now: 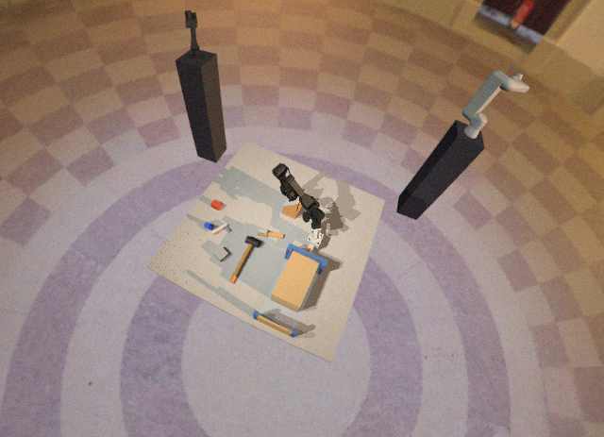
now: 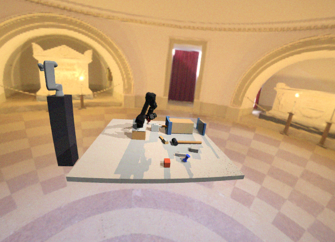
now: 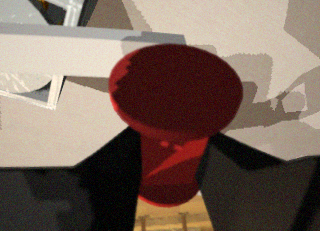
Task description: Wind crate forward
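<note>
My gripper (image 3: pixel 164 129) (image 2: pixel 148 120) is shut on the red knob (image 3: pixel 177 91) of the winch handle. The handle's pale crank arm (image 3: pixel 75 53) runs left from the knob over the white winch (image 1: pixel 315 240) (image 2: pixel 154 127). The square key and the winch's round hole are hidden. The tan crate (image 1: pixel 296 278) (image 2: pixel 182 126) sits flat in the clear-panelled cubby, its front close behind the blue frame (image 1: pixel 290 251) (image 2: pixel 168 126) at the mouth. I cannot tell if they touch. A short orange strap (image 2: pixel 164 126) shows between winch and frame.
A black-headed mallet (image 1: pixel 241 264) (image 2: pixel 189 142), an orange-handled tool (image 1: pixel 276 235) (image 2: pixel 162 139), a grey block (image 1: pixel 223 254) (image 2: pixel 193 150), a blue-ended tool (image 1: pixel 209 226) (image 2: pixel 185 156) and a red cube (image 1: pixel 216 205) (image 2: pixel 166 162) lie beside the cubby and winch. A second blue-ended frame (image 1: pixel 276 324) (image 2: pixel 201 126) stands behind the crate.
</note>
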`<state>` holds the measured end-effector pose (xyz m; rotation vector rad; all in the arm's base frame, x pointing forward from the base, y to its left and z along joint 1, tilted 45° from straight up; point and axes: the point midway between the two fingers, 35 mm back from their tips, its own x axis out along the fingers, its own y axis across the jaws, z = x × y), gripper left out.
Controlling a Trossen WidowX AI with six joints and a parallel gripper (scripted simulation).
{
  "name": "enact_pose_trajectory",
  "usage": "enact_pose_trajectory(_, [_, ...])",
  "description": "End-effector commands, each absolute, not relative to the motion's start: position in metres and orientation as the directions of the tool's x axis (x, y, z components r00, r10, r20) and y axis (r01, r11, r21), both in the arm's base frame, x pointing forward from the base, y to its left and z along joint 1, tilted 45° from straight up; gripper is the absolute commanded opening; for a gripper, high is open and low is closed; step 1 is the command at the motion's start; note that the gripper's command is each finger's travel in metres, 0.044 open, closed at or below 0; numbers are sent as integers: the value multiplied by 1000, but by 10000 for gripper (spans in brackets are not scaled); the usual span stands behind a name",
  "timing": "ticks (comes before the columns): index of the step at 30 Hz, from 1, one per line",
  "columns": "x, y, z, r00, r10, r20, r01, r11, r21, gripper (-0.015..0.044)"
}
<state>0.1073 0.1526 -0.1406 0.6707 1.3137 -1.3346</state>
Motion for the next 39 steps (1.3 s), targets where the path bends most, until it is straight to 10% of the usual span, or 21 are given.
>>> enact_pose_trajectory(1, [114,136,-133,-228,-337,-914,933,194,-304,0])
enact_pose_trajectory(39, [141,111,-113,-227,-340,-913,933,193,-303,0])
